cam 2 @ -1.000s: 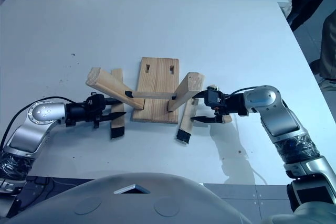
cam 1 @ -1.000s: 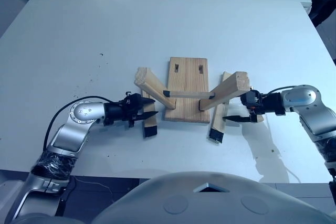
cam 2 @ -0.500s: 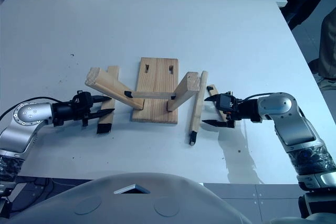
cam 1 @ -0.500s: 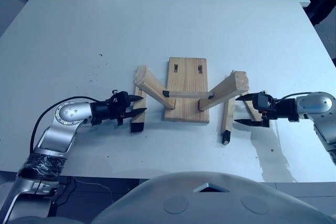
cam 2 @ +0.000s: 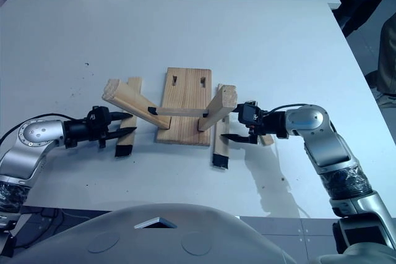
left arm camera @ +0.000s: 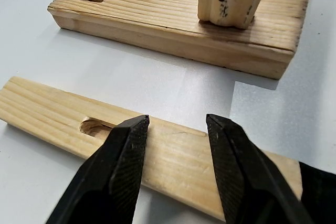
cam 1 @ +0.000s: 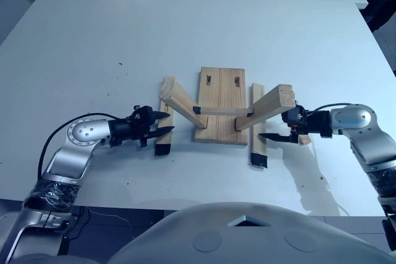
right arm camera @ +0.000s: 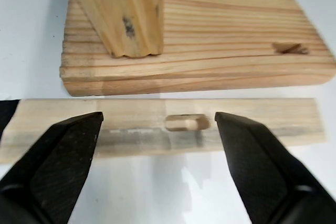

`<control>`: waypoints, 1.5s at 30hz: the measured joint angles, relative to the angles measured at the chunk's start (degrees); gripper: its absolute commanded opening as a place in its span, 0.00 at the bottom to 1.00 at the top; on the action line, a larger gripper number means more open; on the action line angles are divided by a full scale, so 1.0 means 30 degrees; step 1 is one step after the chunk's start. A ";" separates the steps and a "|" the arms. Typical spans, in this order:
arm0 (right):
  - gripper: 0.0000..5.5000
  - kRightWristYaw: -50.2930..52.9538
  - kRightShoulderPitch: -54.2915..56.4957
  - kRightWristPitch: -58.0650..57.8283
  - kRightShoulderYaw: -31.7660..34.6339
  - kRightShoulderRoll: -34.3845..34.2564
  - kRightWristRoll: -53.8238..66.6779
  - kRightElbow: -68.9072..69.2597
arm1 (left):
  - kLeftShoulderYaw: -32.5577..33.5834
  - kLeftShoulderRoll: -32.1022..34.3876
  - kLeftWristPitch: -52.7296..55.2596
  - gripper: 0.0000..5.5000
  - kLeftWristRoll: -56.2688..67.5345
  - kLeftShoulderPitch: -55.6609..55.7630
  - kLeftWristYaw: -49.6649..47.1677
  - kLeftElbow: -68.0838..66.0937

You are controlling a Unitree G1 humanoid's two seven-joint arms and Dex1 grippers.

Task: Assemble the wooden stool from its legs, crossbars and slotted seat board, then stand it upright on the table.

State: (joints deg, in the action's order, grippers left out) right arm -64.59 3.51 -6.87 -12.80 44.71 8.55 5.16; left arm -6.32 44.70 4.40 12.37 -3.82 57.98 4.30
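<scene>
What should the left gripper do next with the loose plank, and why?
Probably rotate the wrist before closing: the open left gripper is over the loose plank beside the seat board, its fingers spaced along the plank's length, not across its width.

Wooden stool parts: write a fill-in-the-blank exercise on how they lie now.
The pale rectangular wooden seat board lies ___ on the white table.
A thin wooden crossbar joins ___ slanted wooden legs.
The loose wooden slat by the left pincer has a ___ tip.
It and the right pincer are both ___.
Missing: flat; two; black; open.
</scene>
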 measured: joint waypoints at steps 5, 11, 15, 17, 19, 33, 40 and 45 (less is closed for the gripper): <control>0.72 0.0058 0.0117 -0.0048 -0.0121 -0.0347 0.0044 0.0055 | -0.0069 -0.0058 0.0253 0.37 -0.0044 0.0271 0.0071 -0.0051; 0.72 0.0058 0.0784 -0.0142 0.0061 -0.0564 0.0180 0.0067 | -0.0100 -0.0084 -0.0081 0.37 -0.0257 0.0810 0.0066 -0.0704; 0.72 0.0327 0.1643 -0.0114 -0.0081 -0.1409 0.0111 -0.0731 | -0.0132 -0.0525 0.0341 0.37 -0.0394 0.1151 -0.0170 -0.0770; 0.72 0.0452 0.1854 0.0073 -0.0381 -0.1864 -0.0150 -0.1577 | -0.0203 -0.0739 0.0414 0.37 -0.0511 0.1290 -0.0282 -0.0797; 0.72 0.0560 0.1979 0.0537 -0.0858 -0.2171 -0.0562 -0.2649 | -0.0255 -0.0879 0.0467 0.37 -0.0548 0.1487 -0.0412 -0.0815; 0.72 -0.0127 0.0645 0.2499 0.0622 0.0586 -0.0169 -0.3714 | 0.0538 -0.0818 0.0487 0.37 -0.0838 0.0805 -0.0699 -0.0587; 0.72 -0.0056 -0.0872 0.1473 0.0905 0.0950 0.0309 -0.2032 | 0.0941 -0.0885 0.0672 0.37 -0.0763 0.0151 -0.1370 -0.0067; 0.72 0.0970 -0.1258 -0.0442 0.2116 0.0571 0.1492 -0.0198 | 0.1493 -0.1142 0.1649 0.37 -0.0193 -0.0226 -0.1802 0.1707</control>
State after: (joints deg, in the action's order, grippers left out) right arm -61.68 -0.27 -8.20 -6.45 46.43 13.02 4.57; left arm -1.83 41.27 9.35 11.79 -4.49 52.57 9.42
